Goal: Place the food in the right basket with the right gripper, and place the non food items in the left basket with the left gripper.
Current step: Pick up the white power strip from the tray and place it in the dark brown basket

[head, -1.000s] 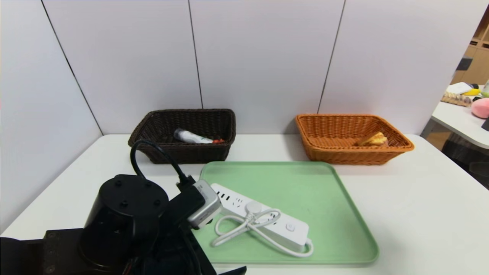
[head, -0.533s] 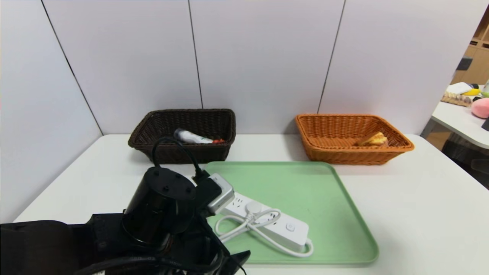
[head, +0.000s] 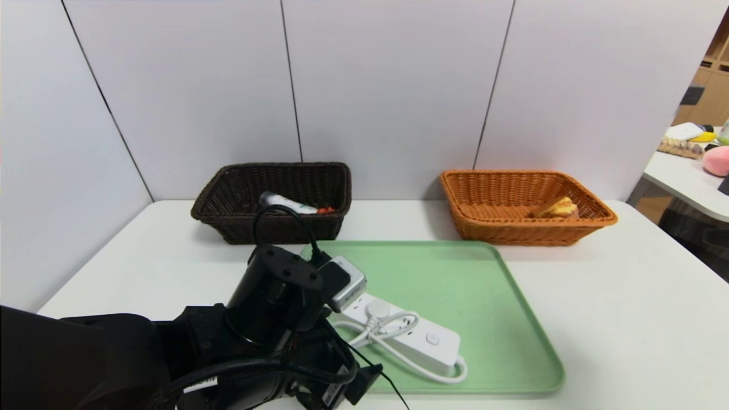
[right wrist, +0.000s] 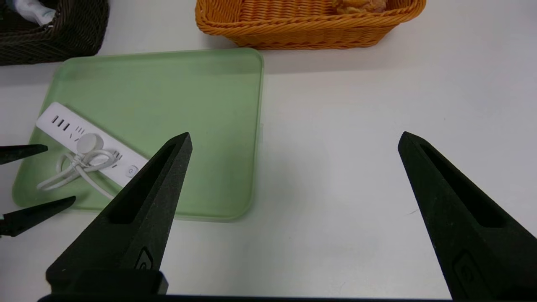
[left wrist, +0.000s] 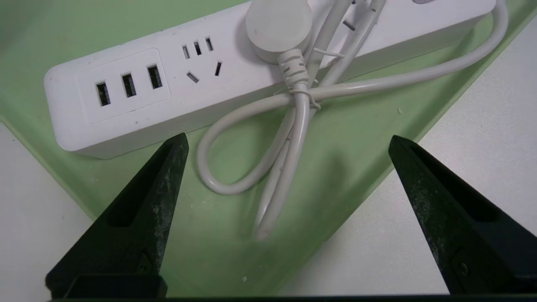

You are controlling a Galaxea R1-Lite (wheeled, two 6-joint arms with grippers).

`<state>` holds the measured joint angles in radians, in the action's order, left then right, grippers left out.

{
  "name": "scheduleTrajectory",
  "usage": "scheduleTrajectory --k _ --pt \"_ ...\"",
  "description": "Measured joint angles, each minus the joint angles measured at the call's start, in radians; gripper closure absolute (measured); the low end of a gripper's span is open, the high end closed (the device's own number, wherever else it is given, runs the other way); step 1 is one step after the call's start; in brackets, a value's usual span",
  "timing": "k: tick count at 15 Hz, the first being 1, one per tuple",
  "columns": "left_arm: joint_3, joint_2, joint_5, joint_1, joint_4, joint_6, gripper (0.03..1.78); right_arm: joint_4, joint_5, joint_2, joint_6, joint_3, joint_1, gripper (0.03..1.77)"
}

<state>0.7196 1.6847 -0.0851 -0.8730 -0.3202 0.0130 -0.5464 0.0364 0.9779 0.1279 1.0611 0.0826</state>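
White table [head: 626, 319] is carrying a green tray [head: 484, 296]. Left pincer [left wrist: 287, 142] is hanging spread just above the power strip [left wrist: 168, 79]. Right pincer [right wrist: 293, 142] is idling spread.

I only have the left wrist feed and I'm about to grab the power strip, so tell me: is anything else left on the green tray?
Observer: No, the power strip is the only thing on the green tray.
Operator: What's in the dark basket?
Observer: The dark basket holds a white tube with something red at its end.
Operator: And the right claw?
Observer: The right claw hangs open over the white table, right of the tray, holding nothing.
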Motion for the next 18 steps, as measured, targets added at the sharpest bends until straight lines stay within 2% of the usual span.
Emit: scheduleTrajectory --k 3,11,18 --pt "0.012 0.019 -0.019 0.007 0.002 0.003 0.12 0.0 0.0 0.001 0.0 0.0 0.0 0.11" --pt "0.019 0.029 -0.025 0.007 0.004 0.104 0.12 -0.002 0.0 -0.001 0.001 -0.005 0.0 0.11" --pt "0.02 0.052 -0.024 0.005 0.003 0.106 0.12 -0.002 0.0 -0.001 0.002 -0.006 0.0 0.11"
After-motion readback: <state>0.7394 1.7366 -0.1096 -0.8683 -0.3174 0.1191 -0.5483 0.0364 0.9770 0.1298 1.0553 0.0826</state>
